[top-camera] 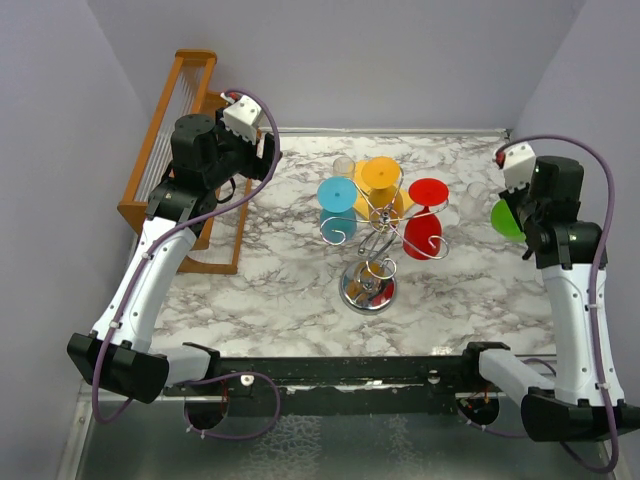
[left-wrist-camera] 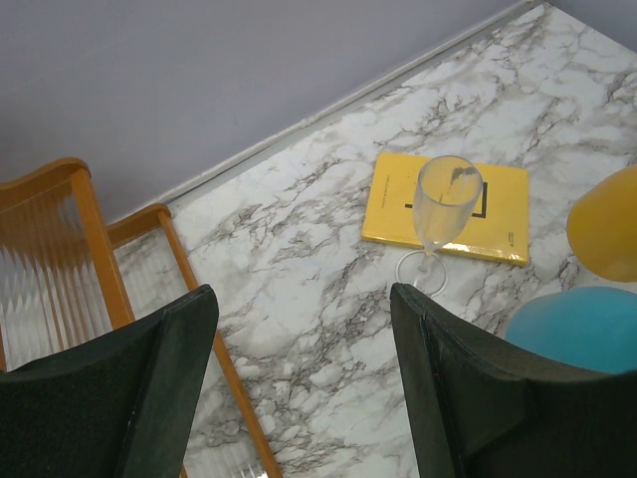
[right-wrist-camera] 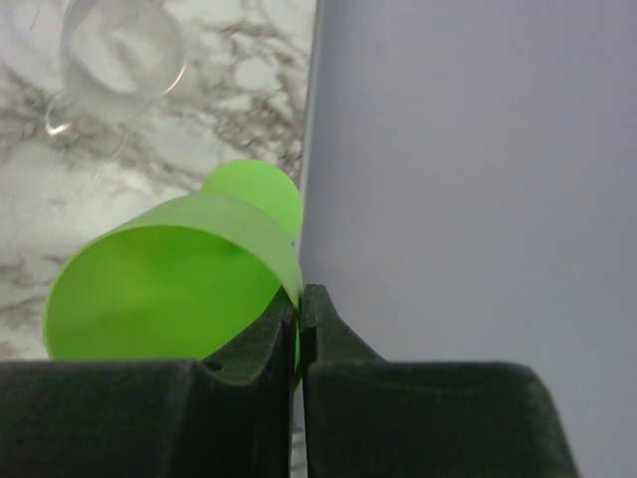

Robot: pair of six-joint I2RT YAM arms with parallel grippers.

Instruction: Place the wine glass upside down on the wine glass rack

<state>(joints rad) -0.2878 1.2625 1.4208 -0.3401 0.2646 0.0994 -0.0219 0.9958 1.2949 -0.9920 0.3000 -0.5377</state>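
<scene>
**Green wine glass point(right-wrist-camera: 169, 289) gripped at the right edge; hanging not yet begun**

Location: the green wine glass is off the table, in the right gripper point(right-wrist-camera: 299, 299), close to the right-hand wall and well apart from the wine glass rack point(top-camera: 372, 240). The rack stands at mid-table on its mirror base. A blue glass point(top-camera: 337, 205), an orange glass point(top-camera: 380, 180) and a red glass point(top-camera: 425, 215) sit inverted among its arms.

Step in hand, as judged: the glass is secured and the carry to the rack is yet to be made.

Right gripper: fingers pressed together on the rim of the bowl, wall pinched between them, with no gap showing. The glass lies tilted, mouth toward the wrist camera and foot pointing away.

Left gripper point(left-wrist-camera: 302, 299): fingers spread wide and holding nothing. It hangs above the table's far-left corner, beside the orange wooden rack point(top-camera: 175, 130), and looks toward a clear glass point(left-wrist-camera: 446, 204) standing by a yellow pad point(left-wrist-camera: 398, 199).

Next move, as judged: carry the glass leftward to a free wire arm on the near right side. Turn it foot-up and slide the stem into the loop so that the foot rests on the wire. The red glass hangs closest and is the one at risk of a knock. A second clear glass point(right-wrist-camera: 119, 55) stands on the table just beyond the held one
</scene>
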